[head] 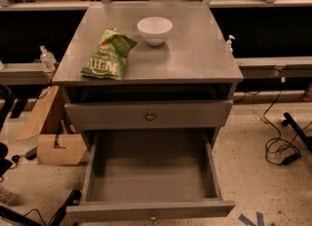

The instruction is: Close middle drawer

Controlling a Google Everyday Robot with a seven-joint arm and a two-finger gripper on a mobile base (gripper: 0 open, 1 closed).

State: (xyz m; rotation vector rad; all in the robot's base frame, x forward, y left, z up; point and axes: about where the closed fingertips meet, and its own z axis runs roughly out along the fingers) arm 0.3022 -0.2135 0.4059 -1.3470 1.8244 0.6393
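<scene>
- Mid drawer [151,176] pulled fully out, low in frame; front edge w/ knob [153,217] at view's bottom.
- Upper drawer [149,115] above, almost shut.
- Box [54,148] near its left side; floor [253,171] on right.
- Gripper: not in view, state can't tell.

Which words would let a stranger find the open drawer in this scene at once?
Start at the grey cabinet with a white bowl and a green chip bag on top. The middle drawer is the lower of two visible fronts, pulled far out with its empty inside showing, while the drawer above shows only its front. The gripper is not in view.
</scene>
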